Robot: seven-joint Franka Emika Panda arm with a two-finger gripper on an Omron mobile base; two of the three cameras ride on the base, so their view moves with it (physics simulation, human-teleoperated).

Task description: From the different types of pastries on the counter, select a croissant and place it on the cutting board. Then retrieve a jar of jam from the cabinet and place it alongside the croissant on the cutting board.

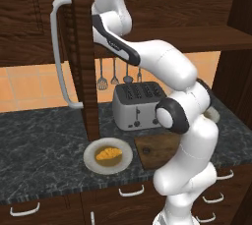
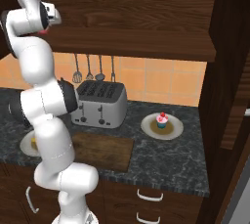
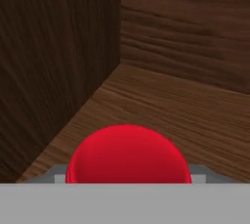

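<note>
My gripper (image 3: 128,177) is inside the open cabinet (image 3: 58,47), shut on the jar of jam (image 3: 127,153). The jar's red lid fills the gap between the two grey fingertips (image 3: 55,174). In the right base view the hand (image 2: 48,21) is up at shelf height with a bit of red (image 2: 44,31) under it. The golden croissant (image 1: 109,154) lies on a round grey plate (image 1: 93,164) on the counter (image 1: 39,140). To its right is the dark cutting board (image 1: 156,149) (image 2: 102,150), bare and partly behind my arm. The cupcake (image 2: 162,119) stands on another plate (image 2: 173,129).
The cabinet door stands open edge-on, its long white handle (image 1: 60,57) to the left of my arm. A silver toaster (image 1: 137,106) (image 2: 100,103) sits behind the cutting board, with utensils (image 2: 88,69) hanging on the tiled wall. Drawers with white handles (image 1: 132,191) run below the counter.
</note>
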